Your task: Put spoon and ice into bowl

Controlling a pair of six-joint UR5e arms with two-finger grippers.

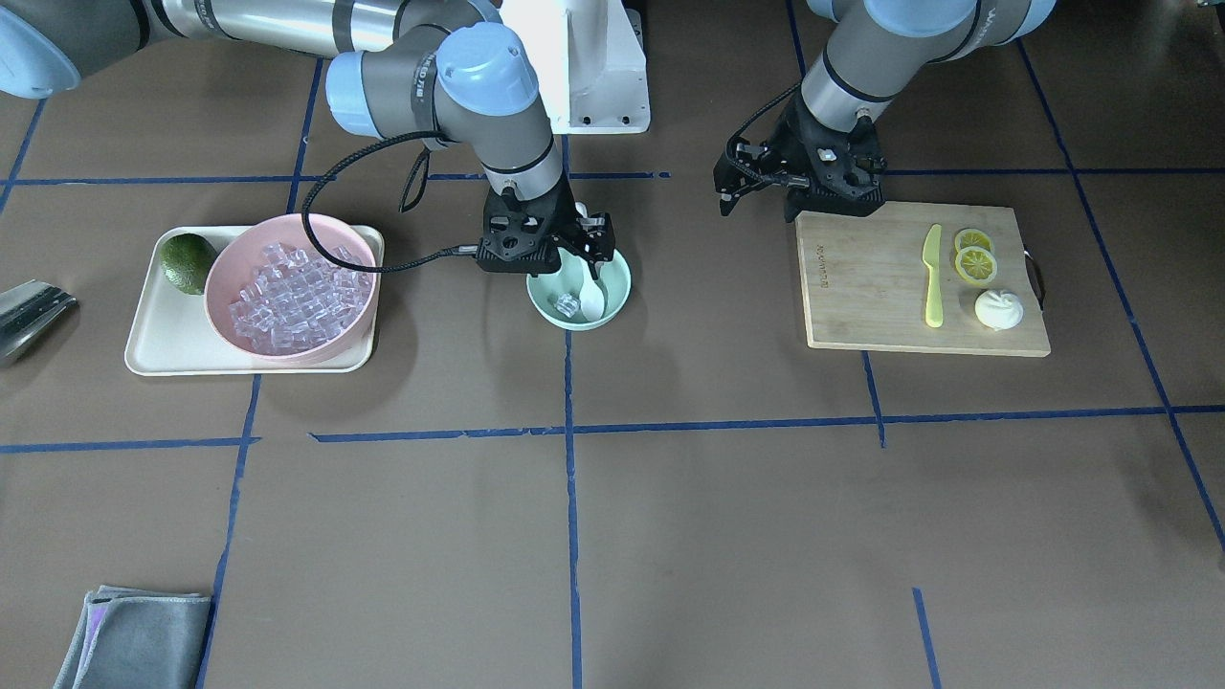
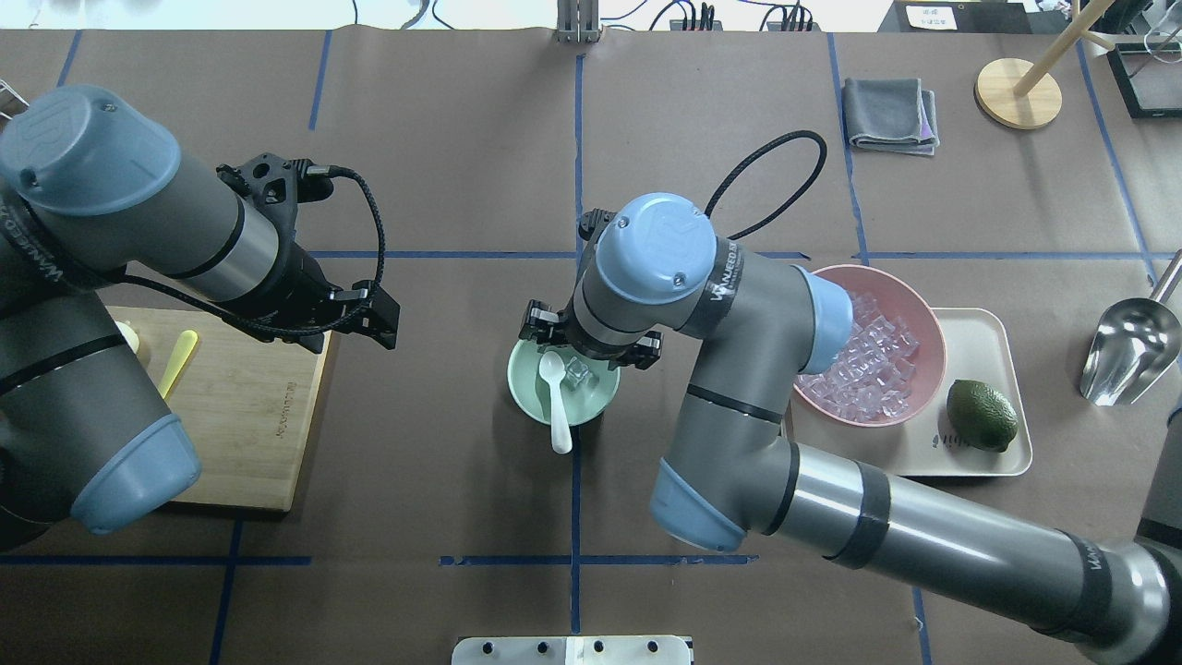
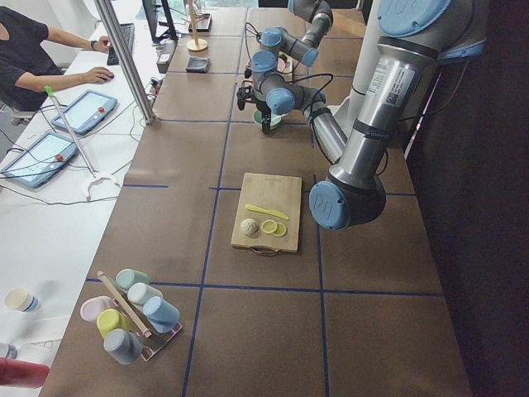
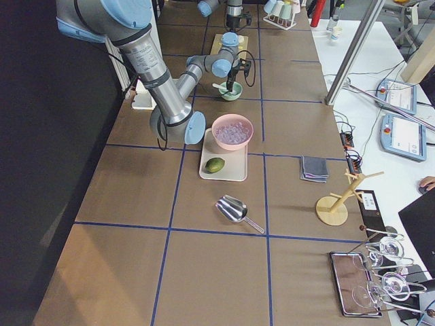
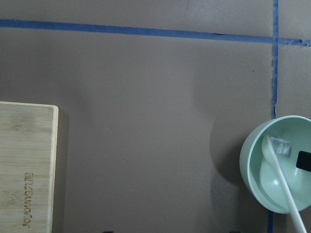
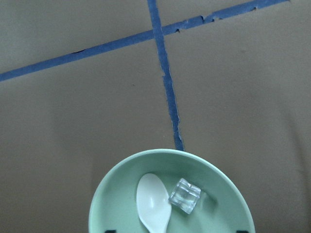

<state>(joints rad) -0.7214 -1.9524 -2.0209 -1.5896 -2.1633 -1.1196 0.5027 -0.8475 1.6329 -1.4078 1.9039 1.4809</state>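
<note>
Bowl: the mint bowl (image 6: 114, 196) stands near the middle of the bench's length, nearer the robot's long edge than the operators'. That spot looks within reach of both arms.

Spoon: the spoon (image 2: 557, 405) lies in the bowl with its scoop on the floor. Its handle leans out over the rim toward the robot's edge, and I judge it is too long to lie flat inside.

Ice: one cube of ice (image 6: 184, 195) sits on the bowl floor just beside the scoop, close enough that I cannot tell whether they touch.

Right gripper: the right gripper (image 1: 589, 247) hangs straight over the bowl with its jaws spread and nothing between them. Being above the rim, it is clear of the leaning handle.

Left gripper: the left gripper (image 2: 351, 325) hovers over the bare bench between the cutting board (image 1: 861, 287) and the bowl, jaws apart and empty. It is well apart from the bowl, which leaves the middle free for the other arm.

Supply: the pink bowl (image 1: 220, 277) of spare cubes sits on a tray (image 1: 144, 354) toward the bench end on the robot's right, on the right arm's own side.

Decoy: the yellow-green knife (image 1: 932, 277) lies on the board, toward the opposite end.

Progress: with both items inside the bowl, the task reads as complete. What seems left is lifting the arm away without catching the handle.
</note>
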